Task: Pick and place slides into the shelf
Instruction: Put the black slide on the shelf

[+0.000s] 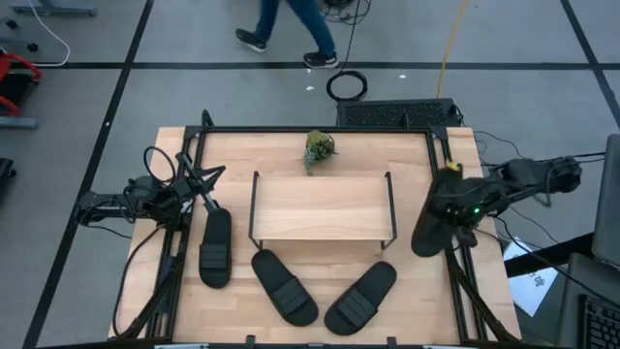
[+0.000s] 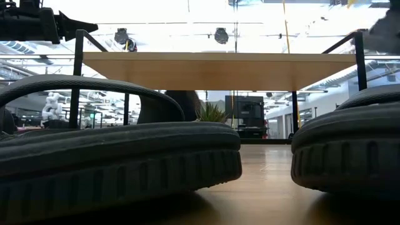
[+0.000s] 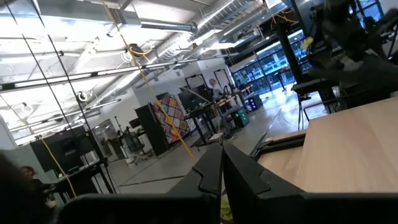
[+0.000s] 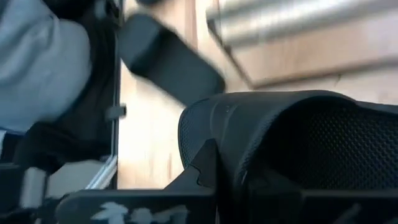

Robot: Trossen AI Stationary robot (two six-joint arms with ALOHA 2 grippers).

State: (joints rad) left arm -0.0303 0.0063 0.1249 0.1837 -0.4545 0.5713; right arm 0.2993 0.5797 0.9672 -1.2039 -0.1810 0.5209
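The shelf stands mid-table, and its boards span the low view. One black slide lies flat on its sole left of the shelf. Two more slides lie in front of the shelf and fill the low view. The fourth slide is at the table's right edge, in my right gripper, which is shut on it. My left gripper is shut and hovers just beyond the left slide's far end, touching nothing; its fingers point level across the table. My right gripper holds the fourth slide by the side edge of its strap band. One finger lies on the outside; the other is hidden by the slide. The fingers come from the table's right side. Whether the slide is lifted clear, I cannot tell.
A small green plant stands behind the shelf near the far edge. Black frame rails run along both sides of the table. A person walks on the floor beyond the far edge. Bare wood lies between the shelf and the right rail.
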